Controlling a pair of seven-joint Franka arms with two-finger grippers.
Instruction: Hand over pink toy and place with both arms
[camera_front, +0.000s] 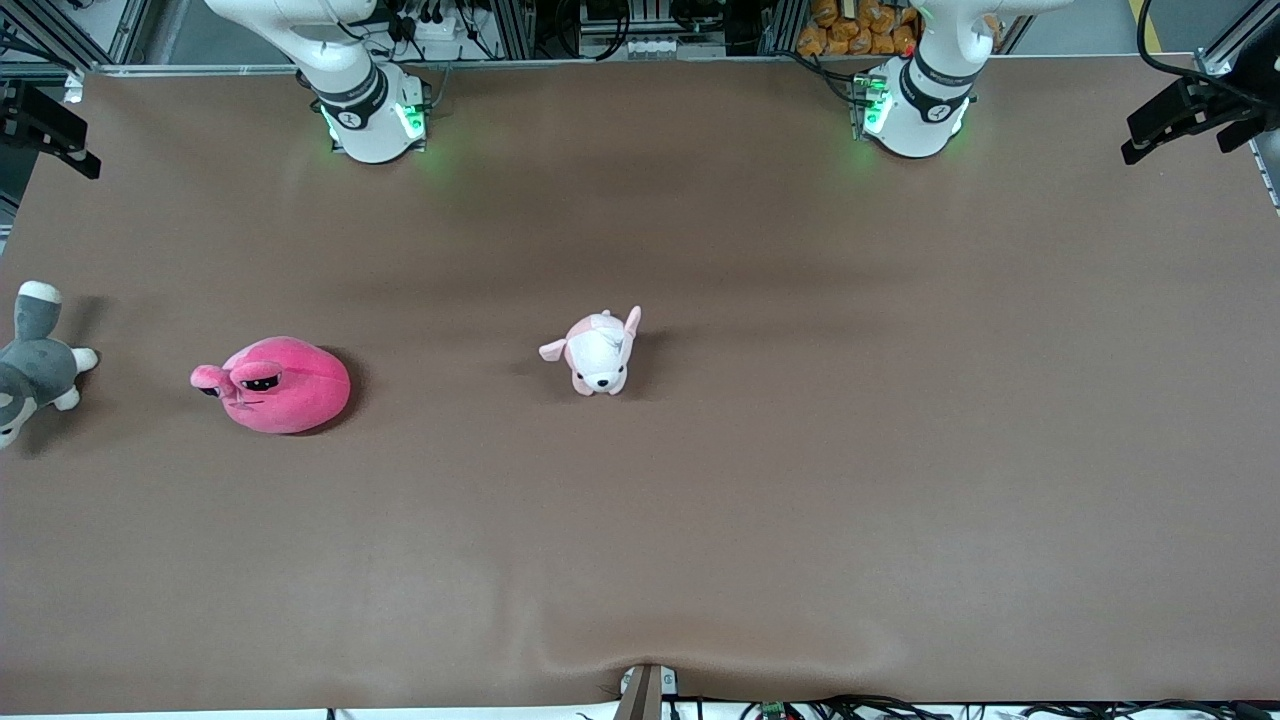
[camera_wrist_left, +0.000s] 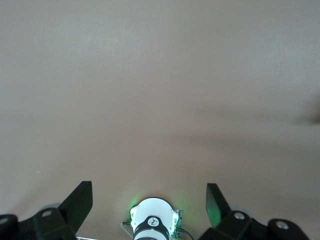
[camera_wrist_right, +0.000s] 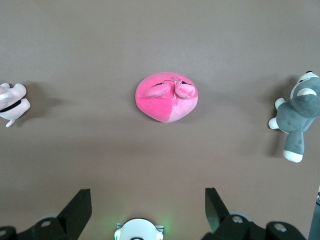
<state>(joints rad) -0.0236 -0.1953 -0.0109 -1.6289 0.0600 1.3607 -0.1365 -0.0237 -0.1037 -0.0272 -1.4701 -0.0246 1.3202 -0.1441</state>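
The pink toy (camera_front: 285, 385), a round hot-pink plush with black half-lidded eyes, lies on the brown table toward the right arm's end. It also shows in the right wrist view (camera_wrist_right: 167, 98). My right gripper (camera_wrist_right: 147, 190) is open and empty, held high over the table near its own base (camera_wrist_right: 138, 230), well apart from the toy. My left gripper (camera_wrist_left: 148, 185) is open and empty, high over bare table near its base (camera_wrist_left: 152, 222). Both grippers show in the front view; the arm bases (camera_front: 365, 110) (camera_front: 915, 105) do too.
A small pale pink-and-white puppy plush (camera_front: 598, 352) lies near the table's middle, also in the right wrist view (camera_wrist_right: 11, 104). A grey-and-white plush (camera_front: 35, 365) lies at the table edge at the right arm's end, also in the right wrist view (camera_wrist_right: 297, 115).
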